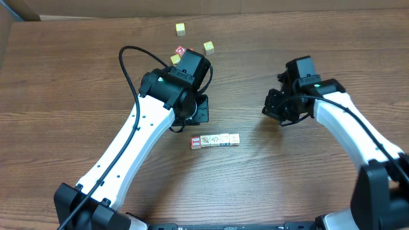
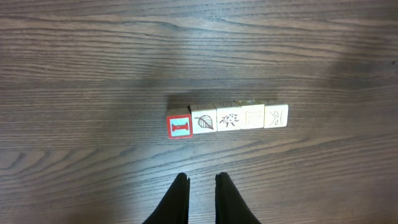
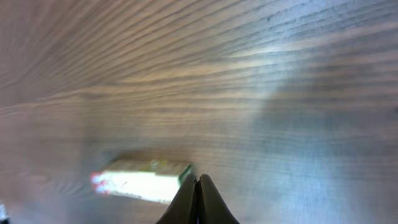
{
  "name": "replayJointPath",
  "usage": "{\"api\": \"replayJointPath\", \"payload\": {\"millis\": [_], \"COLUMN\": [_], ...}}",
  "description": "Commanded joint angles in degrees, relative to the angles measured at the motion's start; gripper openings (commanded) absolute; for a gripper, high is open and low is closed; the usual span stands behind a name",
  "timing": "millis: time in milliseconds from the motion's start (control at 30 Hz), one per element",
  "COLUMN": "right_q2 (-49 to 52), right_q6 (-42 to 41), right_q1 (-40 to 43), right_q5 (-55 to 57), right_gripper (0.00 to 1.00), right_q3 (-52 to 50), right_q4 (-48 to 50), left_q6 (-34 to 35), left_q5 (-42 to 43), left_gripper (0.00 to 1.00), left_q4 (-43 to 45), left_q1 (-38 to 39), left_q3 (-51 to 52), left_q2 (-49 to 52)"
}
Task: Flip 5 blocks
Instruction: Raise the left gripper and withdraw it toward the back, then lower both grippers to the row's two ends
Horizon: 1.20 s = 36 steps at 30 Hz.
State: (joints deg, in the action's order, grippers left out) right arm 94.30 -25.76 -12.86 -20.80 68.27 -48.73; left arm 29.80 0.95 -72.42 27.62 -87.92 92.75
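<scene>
Blocks (image 1: 215, 140) lie overhead in one touching row on the table (image 1: 77, 76), long axis side to side; we judge they're lined up for flipping in turn. Left wrist: our left gripper (image 2: 201, 186), all but closed and empty, hangs just short of them. Right wrist: our right gripper (image 3: 198, 190) is pinched together, empty, beside the blurred row.

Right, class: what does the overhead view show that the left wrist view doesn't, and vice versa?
Overhead only: the left arm and right arm, plus scattered yellow cubes. Left wrist only: the printed drawings in clear detail, such as a leaf. Both: the row of five blocks on the wooden table.
</scene>
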Motion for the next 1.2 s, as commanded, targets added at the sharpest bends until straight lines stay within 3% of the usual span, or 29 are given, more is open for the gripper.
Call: {"api": "replayJointPath", "payload": {"millis": [0,300,433,833,1167], "right_q2": [-4.31,-4.31,-4.09,1.38,11.43], "right_q6": [-1.16,-1.6,-5.68,-6.25,-8.63], "right_q1": [-0.24,-0.76,-2.38,-11.45,-12.96], "right_q5": [0.92,4.63,10.4,18.67,20.22], "right_gripper": [0.04,0.04,0.04,0.04,0.04], "right_q3": [5.92,18.25,17.59,17.2,17.18], "right_q4": [-3.34,-13.31,-13.18,-13.11,-14.53], "left_q6": [1.33,2.62,2.58,0.11,-2.91], "left_q5": [-1.64,-6.56,-7.13,-7.15,-7.56], "left_gripper": [0.09,0.11,0.04,0.04,0.04], "left_q4": [0.7,2.25,2.32,2.32,2.25], "left_q1": [-0.44,-1.07,-2.6,-5.2,-5.22], "left_q3": [-1.05,-1.05,-1.05,-1.05,-1.05], "left_q2": [-0.5,-0.35,0.57,7.28,14.58]}}
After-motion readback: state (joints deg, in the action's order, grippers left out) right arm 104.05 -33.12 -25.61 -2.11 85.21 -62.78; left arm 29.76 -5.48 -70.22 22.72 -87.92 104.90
